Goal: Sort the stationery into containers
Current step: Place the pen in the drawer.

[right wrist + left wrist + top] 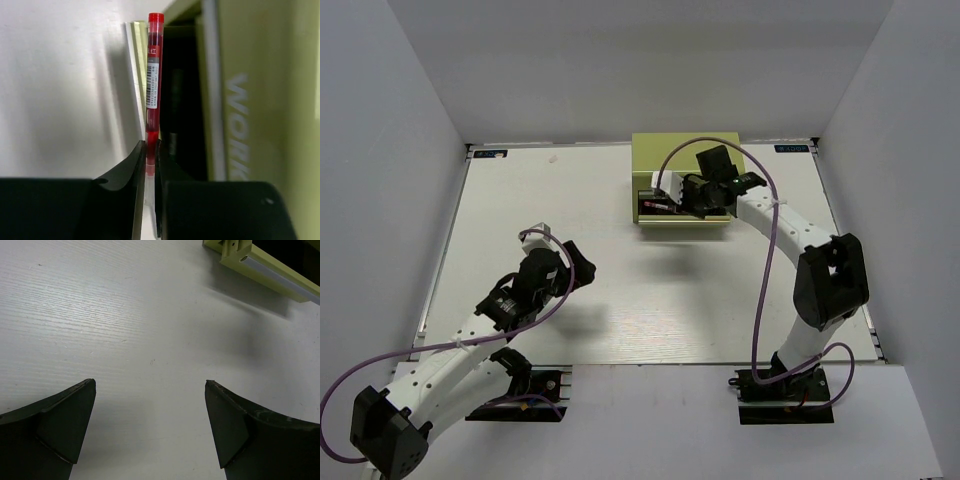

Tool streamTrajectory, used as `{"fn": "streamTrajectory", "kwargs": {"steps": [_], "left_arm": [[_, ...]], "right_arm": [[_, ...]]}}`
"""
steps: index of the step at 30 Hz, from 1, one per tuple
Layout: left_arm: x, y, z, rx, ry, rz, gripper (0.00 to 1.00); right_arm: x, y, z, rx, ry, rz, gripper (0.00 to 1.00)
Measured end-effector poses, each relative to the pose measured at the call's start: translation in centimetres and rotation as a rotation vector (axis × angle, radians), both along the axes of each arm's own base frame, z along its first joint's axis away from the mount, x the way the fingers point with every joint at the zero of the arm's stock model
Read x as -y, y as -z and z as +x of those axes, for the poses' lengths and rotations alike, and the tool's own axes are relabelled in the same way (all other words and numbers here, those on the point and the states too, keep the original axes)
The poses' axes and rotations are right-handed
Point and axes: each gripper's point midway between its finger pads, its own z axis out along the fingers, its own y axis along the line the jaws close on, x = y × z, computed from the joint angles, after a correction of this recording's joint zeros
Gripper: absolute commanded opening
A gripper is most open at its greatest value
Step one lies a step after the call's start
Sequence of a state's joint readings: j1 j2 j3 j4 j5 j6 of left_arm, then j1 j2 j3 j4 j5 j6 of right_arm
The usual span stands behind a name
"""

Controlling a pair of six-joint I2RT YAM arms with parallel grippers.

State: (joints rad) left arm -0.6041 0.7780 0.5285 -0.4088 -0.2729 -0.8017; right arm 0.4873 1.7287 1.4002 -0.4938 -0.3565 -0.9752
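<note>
The right gripper (pixel 150 150) is closed narrowly on a thin red pen (pixel 152 75). It clamps the pen near one end, and the rest projects ahead of the fingers. The pen sits at the opened drawer (pixel 685 225) of the olive-green tool chest (pixel 685 150), at the far side of the table (pixel 570 200). The left gripper (pixel 150 383) stands wide above the table, holding nothing.

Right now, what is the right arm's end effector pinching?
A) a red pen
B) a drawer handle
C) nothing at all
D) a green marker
A: in its wrist view the right end effector is shut on a red pen that sticks out past its fingers.
</note>
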Motion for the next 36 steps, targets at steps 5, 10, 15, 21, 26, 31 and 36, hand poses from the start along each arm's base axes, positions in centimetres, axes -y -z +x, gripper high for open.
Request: {"fn": "streamTrajectory", "kwargs": {"steps": [5, 10, 15, 21, 26, 31, 36], "left_arm": [[0.1, -0.1, 0.0, 0.004, 0.003, -0.005, 1.00], [0.2, -0.4, 0.2, 0.016, 0.004, -0.014, 1.00], [0.3, -0.6, 0.2, 0.022, 0.004, -0.018, 1.00], [0.4, -0.6, 0.2, 0.020, 0.011, -0.022, 1.00], [0.5, -0.6, 0.1, 0.018, 0.017, -0.025, 1.00], [0.6, -0.5, 0.2, 0.016, 0.018, -0.026, 1.00], [0.6, -0.5, 0.2, 0.017, 0.019, -0.026, 1.00]], "right_arm": [[1.1, -2.0, 2.2, 0.058, 0.051, 0.001, 0.00], [1.2, -1.8, 4.0, 0.083, 0.058, -0.021, 0.04], [1.4, 0.3, 4.3, 0.057, 0.035, -0.069, 0.04], [1.7, 1.6, 4.4, 0.038, 0.032, -0.096, 0.51], [1.8, 2.0, 4.3, 0.029, 0.031, -0.105, 0.49], [1.7, 1.9, 4.2, 0.027, 0.020, -0.092, 0.13], [1.0, 1.2, 2.6, -0.001, -0.048, -0.046, 0.00]]}}
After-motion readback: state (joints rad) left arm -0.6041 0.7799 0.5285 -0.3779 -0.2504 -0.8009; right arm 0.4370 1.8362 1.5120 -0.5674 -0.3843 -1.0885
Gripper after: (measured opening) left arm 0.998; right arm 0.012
